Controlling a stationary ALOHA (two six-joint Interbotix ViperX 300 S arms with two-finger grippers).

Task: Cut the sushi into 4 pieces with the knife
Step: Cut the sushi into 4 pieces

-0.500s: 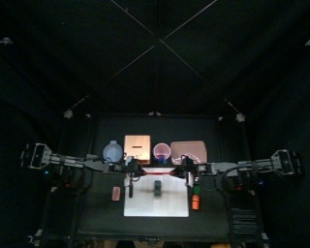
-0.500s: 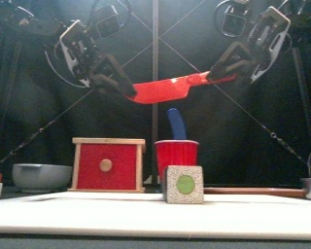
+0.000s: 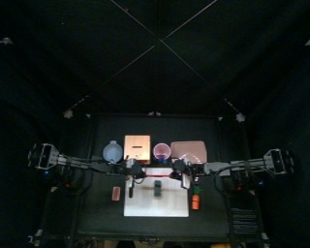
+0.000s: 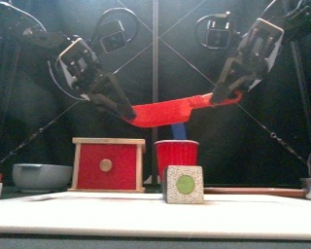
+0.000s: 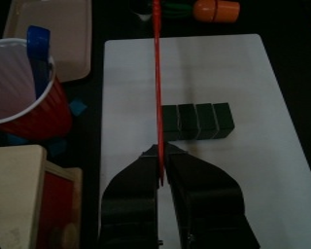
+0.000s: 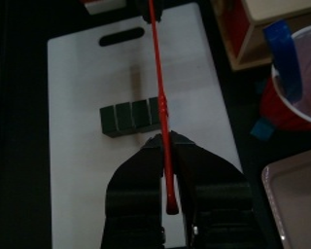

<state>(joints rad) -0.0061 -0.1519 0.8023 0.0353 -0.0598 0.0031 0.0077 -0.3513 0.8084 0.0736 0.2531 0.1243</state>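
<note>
You have 2 grippers on 1 tool: the red knife (image 4: 165,112) hangs in the air between them, well above the white cutting board (image 4: 120,209). The left gripper (image 4: 125,111) is clamped on the broad blade end and the right gripper (image 4: 225,96) on the thin handle end. Both wrist views show the knife edge-on, a thin red line pinched between closed jaws. The sushi roll (image 4: 185,184) lies on the board, untouched, its pale end face with a green centre turned toward the front. In the left wrist view it reads as 4 dark blocks joined in a row, though the seams are faint and the count may be off. Behind the board, the red cup (image 4: 177,156) stands behind the red knife with the blue knife (image 4: 177,123) upright in it. The wooden box (image 4: 108,163) is just left of the cup, and the blue-grey bowl (image 4: 42,176) is further left. The pink tray (image 3: 188,150) sits at the back right.
</note>
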